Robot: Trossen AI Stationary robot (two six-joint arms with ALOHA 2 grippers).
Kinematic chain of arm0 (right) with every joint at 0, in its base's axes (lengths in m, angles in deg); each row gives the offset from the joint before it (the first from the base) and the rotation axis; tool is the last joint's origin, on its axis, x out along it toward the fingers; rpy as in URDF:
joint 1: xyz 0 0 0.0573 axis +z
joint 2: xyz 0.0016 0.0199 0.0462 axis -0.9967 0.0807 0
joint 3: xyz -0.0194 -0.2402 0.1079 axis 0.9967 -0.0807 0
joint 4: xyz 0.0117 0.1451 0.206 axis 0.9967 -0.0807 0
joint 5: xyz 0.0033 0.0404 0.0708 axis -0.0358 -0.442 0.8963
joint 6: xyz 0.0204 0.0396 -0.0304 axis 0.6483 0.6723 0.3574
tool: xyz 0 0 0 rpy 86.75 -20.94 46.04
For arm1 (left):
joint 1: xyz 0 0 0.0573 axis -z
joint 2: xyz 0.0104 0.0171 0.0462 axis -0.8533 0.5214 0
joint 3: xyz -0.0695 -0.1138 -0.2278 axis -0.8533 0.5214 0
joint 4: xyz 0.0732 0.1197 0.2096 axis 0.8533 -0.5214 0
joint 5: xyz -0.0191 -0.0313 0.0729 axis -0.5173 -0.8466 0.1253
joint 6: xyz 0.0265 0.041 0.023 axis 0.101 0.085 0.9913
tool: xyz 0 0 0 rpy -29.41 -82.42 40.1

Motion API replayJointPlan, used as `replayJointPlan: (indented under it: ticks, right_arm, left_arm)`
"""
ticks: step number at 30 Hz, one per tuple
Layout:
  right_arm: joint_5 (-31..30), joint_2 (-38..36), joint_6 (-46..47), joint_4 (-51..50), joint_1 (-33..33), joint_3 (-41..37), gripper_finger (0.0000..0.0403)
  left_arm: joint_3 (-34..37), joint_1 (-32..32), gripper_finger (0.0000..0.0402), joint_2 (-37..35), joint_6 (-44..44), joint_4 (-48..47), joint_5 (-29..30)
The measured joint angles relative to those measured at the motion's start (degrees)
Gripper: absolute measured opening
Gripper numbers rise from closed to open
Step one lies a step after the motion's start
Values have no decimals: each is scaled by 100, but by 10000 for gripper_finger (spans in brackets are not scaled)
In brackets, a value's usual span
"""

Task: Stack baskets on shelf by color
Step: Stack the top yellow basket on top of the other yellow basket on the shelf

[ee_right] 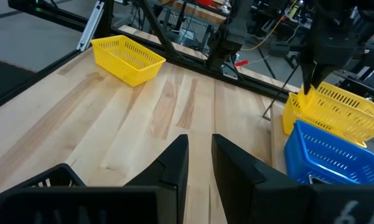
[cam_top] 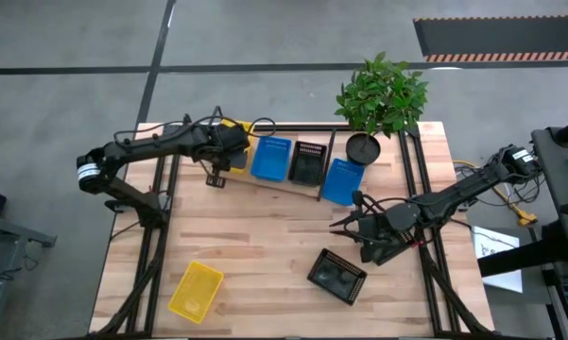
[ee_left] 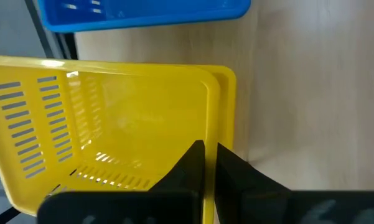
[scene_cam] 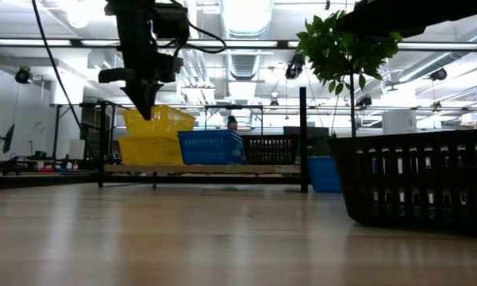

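My left gripper (cam_top: 219, 161) is over the shelf's (cam_top: 288, 182) left end, shut on a yellow basket (scene_cam: 160, 119) that sits tilted in a second yellow basket (scene_cam: 149, 149) on the board. A blue basket (cam_top: 271, 159) and a black basket (cam_top: 308, 162) stand beside them on the shelf. Another blue basket (cam_top: 342, 180) rests on the table just past the shelf's right end frame. A third yellow basket (cam_top: 197, 288) and a black basket (cam_top: 337, 276) lie on the near table. My right gripper (cam_top: 352, 219) hovers nearly shut above the table, just far of that black basket. My left gripper pinches the upper yellow basket's side wall at its rim (ee_left: 210, 124), one finger (ee_left: 190, 165) inside the basket and the other (ee_left: 239, 174) outside. The fingers come from above, pointing down. The basket is tilted, its bottom nested in the yellow basket below.
A black plant pot (cam_top: 364, 148) with a leafy plant (cam_top: 383, 93) stands at the shelf's far right, close to the loose blue basket. The shelf's black wire end frame (scene_cam: 304, 139) rises to the left of them. Bare tabletop (cam_top: 265, 236) lies between the shelf and the near baskets.
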Motion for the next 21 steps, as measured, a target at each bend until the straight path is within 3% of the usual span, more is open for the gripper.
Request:
replayJointPlan:
  ticks: [21]
  right_arm:
    - [0,0,20,0,0,-4,63]
  left_arm:
    - [252,2,0,0,1,102,31]
